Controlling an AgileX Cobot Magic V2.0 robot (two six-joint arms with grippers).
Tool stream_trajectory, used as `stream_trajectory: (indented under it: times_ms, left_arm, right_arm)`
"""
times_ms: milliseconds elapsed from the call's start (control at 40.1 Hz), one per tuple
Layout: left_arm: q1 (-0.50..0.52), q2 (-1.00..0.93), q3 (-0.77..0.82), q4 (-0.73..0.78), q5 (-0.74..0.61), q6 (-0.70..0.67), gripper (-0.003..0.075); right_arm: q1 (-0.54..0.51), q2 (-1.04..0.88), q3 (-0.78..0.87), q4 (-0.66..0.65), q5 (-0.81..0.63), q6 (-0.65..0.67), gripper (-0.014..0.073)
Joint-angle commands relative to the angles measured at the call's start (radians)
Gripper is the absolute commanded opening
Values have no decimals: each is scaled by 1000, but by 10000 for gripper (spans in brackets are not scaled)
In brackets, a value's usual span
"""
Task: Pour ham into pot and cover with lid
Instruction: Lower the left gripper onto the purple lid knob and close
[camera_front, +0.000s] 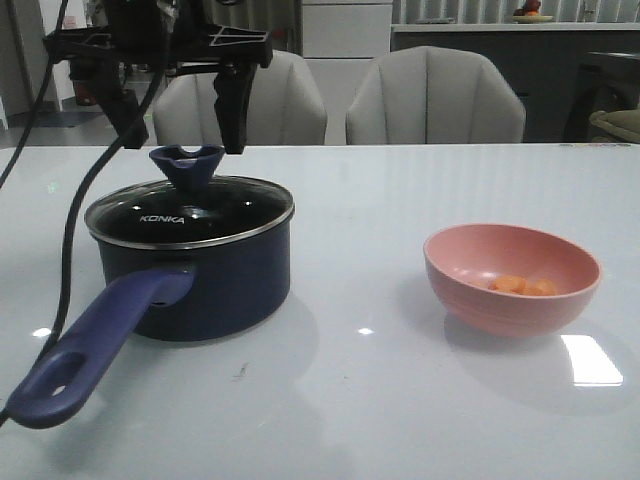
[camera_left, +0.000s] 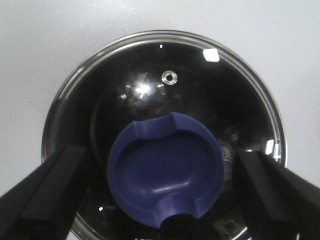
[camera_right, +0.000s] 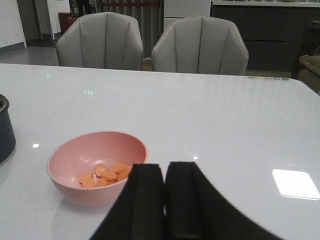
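The dark navy pot (camera_front: 215, 285) stands at the left of the table, its long handle (camera_front: 100, 340) pointing toward the front edge. The glass lid (camera_front: 200, 212) rests on the pot, its blue knob (camera_front: 187, 165) upright. My left gripper (camera_front: 185, 143) hangs open just above the knob. In the left wrist view the knob (camera_left: 165, 167) lies between the two fingers (camera_left: 50, 195) without touching either. The ham (camera_front: 522, 286) lies in the pink bowl (camera_front: 512, 300) at the right. My right gripper (camera_right: 165, 170) is shut and empty, held back from the bowl (camera_right: 75, 150) holding the ham (camera_right: 105, 175).
Two grey chairs (camera_front: 430, 95) stand behind the table's far edge. A black cable (camera_front: 70, 220) hangs from the left arm past the pot. The pot's side (camera_right: 5, 132) shows at the edge of the right wrist view.
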Motion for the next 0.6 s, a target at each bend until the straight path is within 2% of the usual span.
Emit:
stream_trajectory:
  times_ms: [0,574]
  left_arm:
    - [-4,-47,-36,17,-10,-34,607]
    - [-2,5,-36,8,-28,-44,606]
  right_arm:
    - [-6,-20,-4,-4,-81,-8,149]
    - [-6,-20,-4,-4,-81,-8,149]
